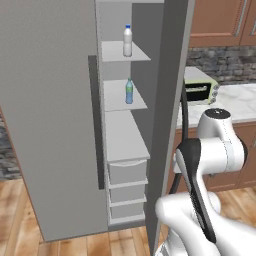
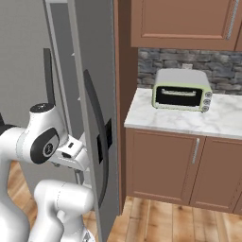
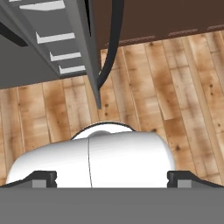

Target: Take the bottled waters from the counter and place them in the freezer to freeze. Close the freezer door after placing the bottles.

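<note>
The freezer [image 1: 125, 135] stands with one door [image 1: 167, 110] swung open, edge-on to me. Two bottled waters stand upright inside: a whitish one [image 1: 128, 41] on the upper shelf and a bluish one [image 1: 129, 91] on the shelf below. My gripper [image 2: 105, 137] is in front of the free edge of the open door [image 2: 92, 85], clear of its outer face and long dark handle [image 2: 96, 118]. In the hand view the fingertips [image 3: 43, 177] stand wide apart with nothing between them, so the gripper [image 3: 111, 178] is open. The counter [image 2: 189, 120] lies to the right.
A pale green toaster oven [image 2: 182, 90] sits on the counter [image 1: 240, 102] under brown wall cabinets [image 2: 184, 23]. Brown base cabinets [image 2: 165, 165] stand right of the open door. Drawers [image 1: 127, 172] fill the freezer's lower part. The floor [image 3: 175, 96] is wood.
</note>
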